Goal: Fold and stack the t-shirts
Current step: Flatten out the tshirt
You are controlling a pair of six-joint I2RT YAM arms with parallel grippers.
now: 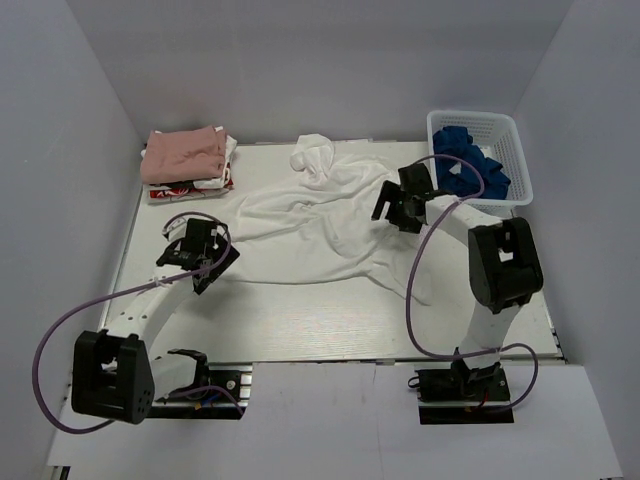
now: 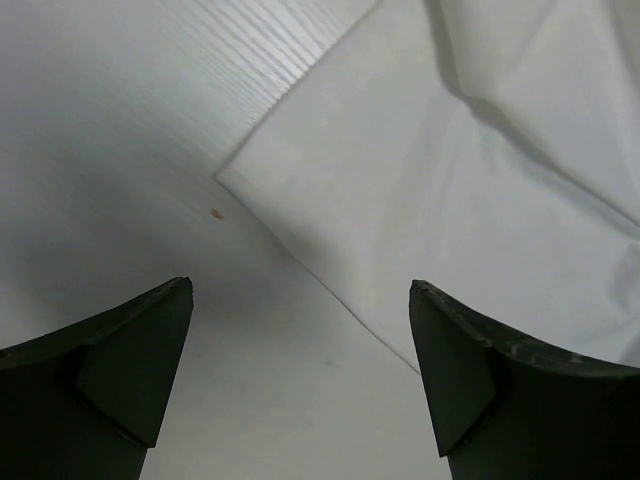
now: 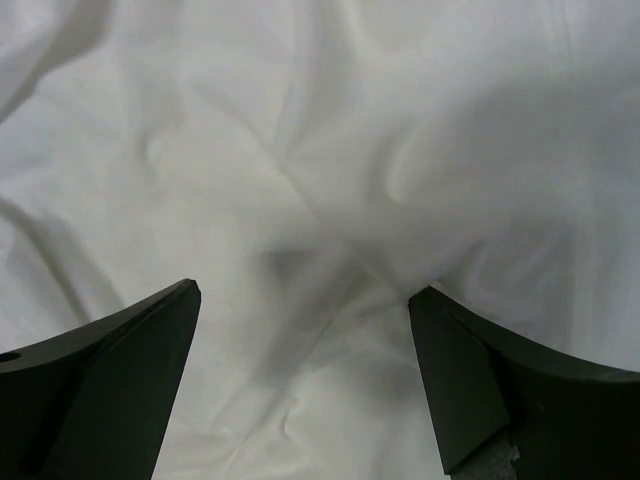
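Big white tee lies crumpled mid-table, with the left gripper by a corner and the right gripper over its right end, both wide open and empty, I'd guess to spread it flat before folding onto the pink-topped pile.

Top view: we look down from high above the near edge over the whole table. Left wrist view: we look closely between spread jaws at a corner of the white t-shirt just ahead. Right wrist view: close in, the same shirt fills everything beyond the jaws.
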